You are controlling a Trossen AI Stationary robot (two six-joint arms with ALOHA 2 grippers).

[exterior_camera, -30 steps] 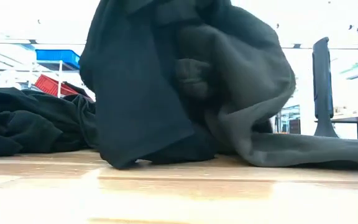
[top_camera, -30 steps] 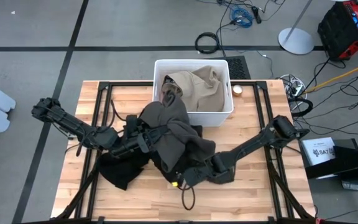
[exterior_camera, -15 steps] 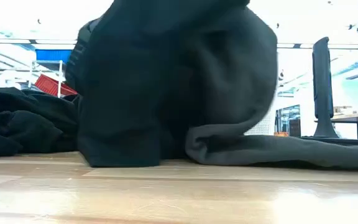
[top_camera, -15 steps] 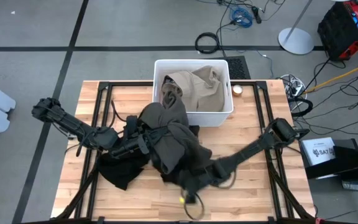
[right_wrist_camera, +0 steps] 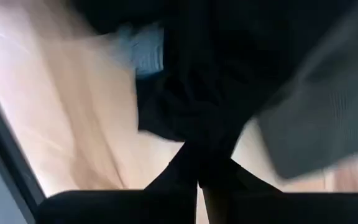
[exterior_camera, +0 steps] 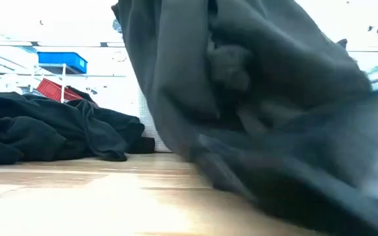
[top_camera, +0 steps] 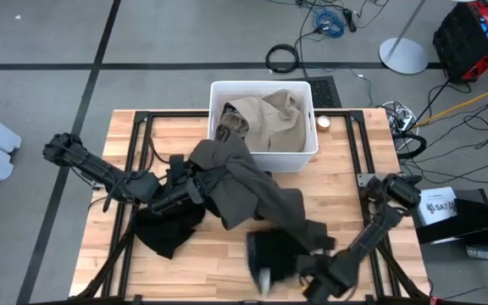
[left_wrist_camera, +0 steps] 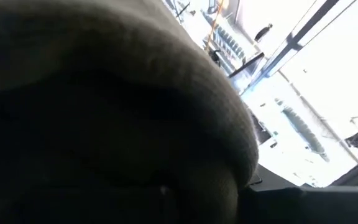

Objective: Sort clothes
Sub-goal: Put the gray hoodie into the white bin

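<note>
A large olive-green garment (top_camera: 252,191) hangs from my left gripper (top_camera: 195,185) at the table's middle left and trails toward the near right, where its lower end lies on the table. It fills the low view (exterior_camera: 254,85) and the left wrist view (left_wrist_camera: 104,93), hiding that gripper's fingers. Near the front edge, my right gripper (top_camera: 305,269) points down, shut on a black garment (top_camera: 274,252). More black clothes (top_camera: 166,230) lie heaped below the left arm. My left gripper holds the olive-green garment by its upper end (top_camera: 210,174), which is raised off the table; the cloth drapes over the fingers and hides the hold. My right gripper pinches a bunched fold of the black garment (right_wrist_camera: 197,149) between its two fingers, from above. The rest of that garment swings along with the moving gripper.
A white bin (top_camera: 308,154) stands at the table's far middle with a khaki garment (top_camera: 269,119) in it. The olive cloth's upper end lies against the bin's near left corner. Bare wood (top_camera: 185,271) shows along the near left.
My right gripper has swung toward the table's near edge and to the right, and has tipped to point down. The black garment has come out from under the olive one toward the front edge. The olive garment's lower part has been drawn out toward the near right.
</note>
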